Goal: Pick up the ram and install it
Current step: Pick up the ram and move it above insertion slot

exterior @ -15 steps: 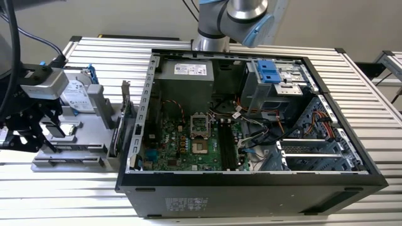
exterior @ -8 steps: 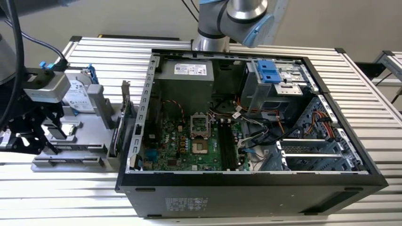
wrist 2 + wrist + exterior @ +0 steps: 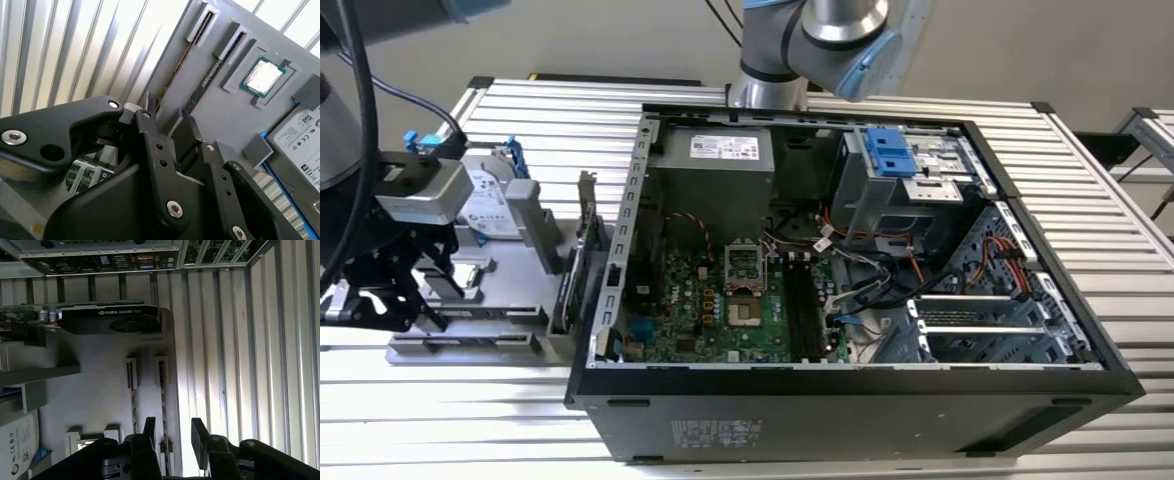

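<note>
Beside the expansion card (image 3: 110, 320) and hard drive (image 3: 17, 440), the gripper (image 3: 174, 427) hangs spread over the ram (image 3: 162, 395).

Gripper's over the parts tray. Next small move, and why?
Probably ease straight down a little before closing. In the first wrist view the fingers stand open astride the ram, which sits on edge in its holder on the grey tray. Nothing is gripped yet.

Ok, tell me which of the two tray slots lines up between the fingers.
The slot at the edge of the tray, beside the slatted table; the other slot, nearer the CPU, lies outside the open gripper.
</note>
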Robot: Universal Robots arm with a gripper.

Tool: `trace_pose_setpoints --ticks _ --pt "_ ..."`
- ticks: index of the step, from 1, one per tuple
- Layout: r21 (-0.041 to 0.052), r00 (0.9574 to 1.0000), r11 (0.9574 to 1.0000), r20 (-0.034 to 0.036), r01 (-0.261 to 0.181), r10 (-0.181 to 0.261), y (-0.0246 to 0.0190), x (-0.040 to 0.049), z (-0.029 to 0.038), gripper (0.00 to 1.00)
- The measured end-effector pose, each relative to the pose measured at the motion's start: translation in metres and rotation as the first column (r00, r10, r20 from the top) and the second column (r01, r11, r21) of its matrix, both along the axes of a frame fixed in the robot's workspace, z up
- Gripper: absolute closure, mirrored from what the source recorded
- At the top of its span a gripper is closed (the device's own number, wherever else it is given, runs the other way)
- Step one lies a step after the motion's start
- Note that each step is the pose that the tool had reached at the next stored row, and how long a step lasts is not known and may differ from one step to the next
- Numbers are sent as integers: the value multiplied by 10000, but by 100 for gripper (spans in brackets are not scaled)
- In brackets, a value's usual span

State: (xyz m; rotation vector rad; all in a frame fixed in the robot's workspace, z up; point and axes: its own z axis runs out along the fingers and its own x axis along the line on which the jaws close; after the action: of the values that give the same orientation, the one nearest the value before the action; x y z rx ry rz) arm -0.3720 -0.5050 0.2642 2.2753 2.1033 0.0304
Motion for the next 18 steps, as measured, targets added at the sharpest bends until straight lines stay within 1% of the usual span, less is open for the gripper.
trace_pose_setpoints --ticks 6,14,18 --pt "-1 10000 10000 -41 -16 16 0 0 -65 0" --pt "1 9998 9999 -126 -138 138 0 0 -149 0" --pt "2 9996 9998 -182 -192 192 0 0 -181 0"
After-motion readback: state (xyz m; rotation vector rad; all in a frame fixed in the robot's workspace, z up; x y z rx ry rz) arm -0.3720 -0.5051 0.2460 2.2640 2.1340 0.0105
